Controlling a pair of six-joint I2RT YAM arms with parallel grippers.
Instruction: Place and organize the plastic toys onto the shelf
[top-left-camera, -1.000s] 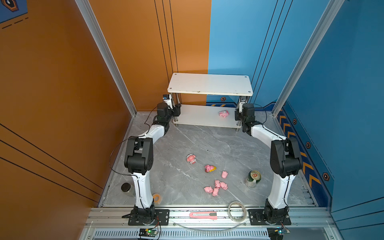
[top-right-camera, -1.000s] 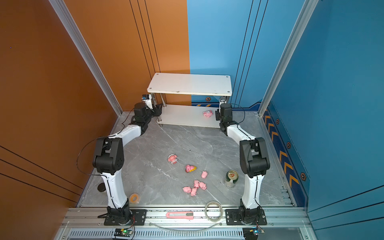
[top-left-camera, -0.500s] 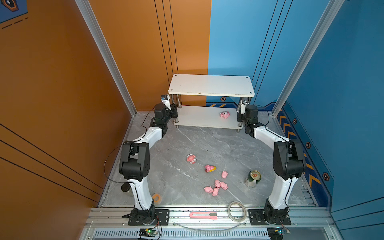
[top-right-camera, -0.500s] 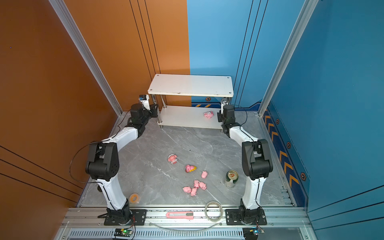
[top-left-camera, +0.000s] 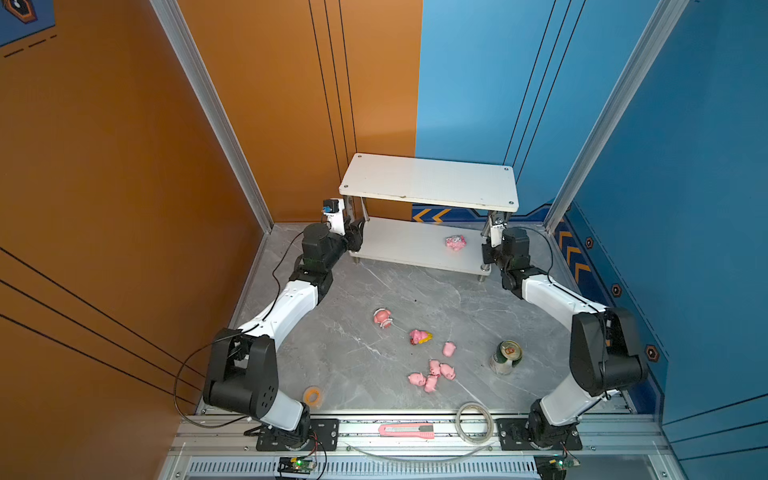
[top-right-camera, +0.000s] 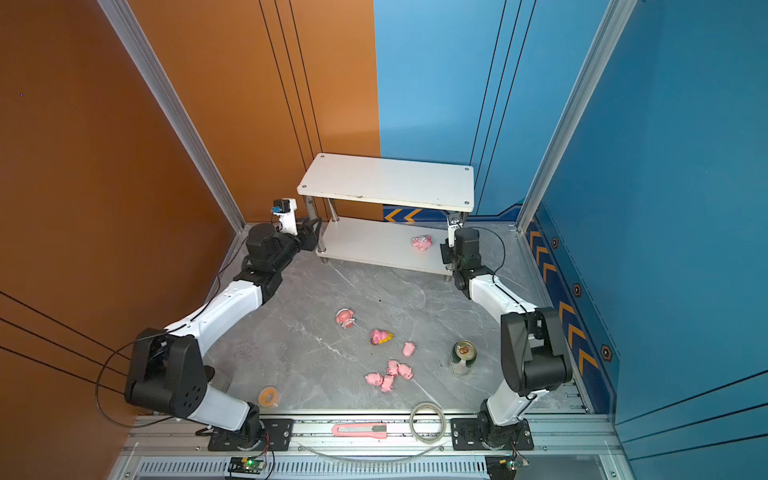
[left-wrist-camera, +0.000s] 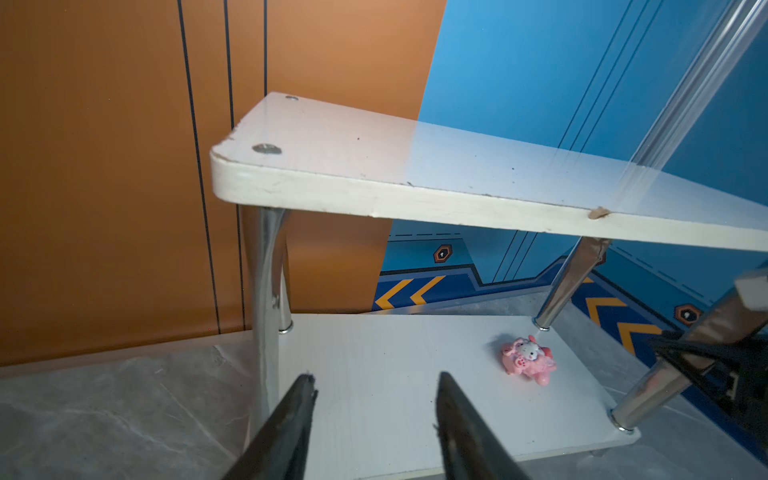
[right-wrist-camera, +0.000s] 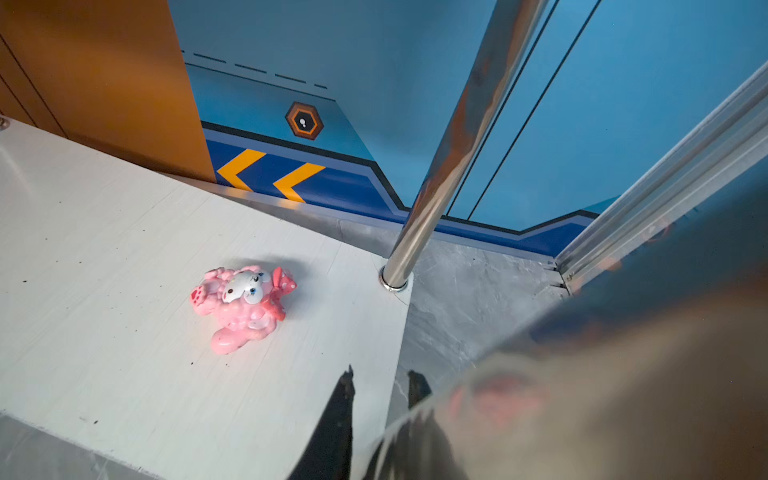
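The white-pink toy (right-wrist-camera: 243, 305) lies on its side on the lower board of the shelf (top-left-camera: 428, 183), near the right end. It is the only 1 of the 8 toys up there. Compared with the top views of 1 second ago, shelf and toy together sit a little nearer the robot and slightly to the right. The shelf seems to have been dragged rather than loaded.

Both arms now reach toward the shelf's front legs. The left gripper (left-wrist-camera: 376, 377) has its jaws well apart over the bare left end of the lower board and holds nothing. The front left leg (left-wrist-camera: 268, 270) stands just outside them. The right gripper (right-wrist-camera: 380, 390) shows only a narrow gap and sits against the front right leg (left-wrist-camera: 642, 395); whether it pinches that leg I cannot tell.

On the floor, where they were, lie the pink-white toy (top-left-camera: 382, 318), the yellow-faced toy (top-left-camera: 419, 336) and 5 small pigs (top-left-camera: 434, 366). The green can (top-left-camera: 505, 357) stands near them.

I judge the shelf is being set in position, and 7 toys are left to place.
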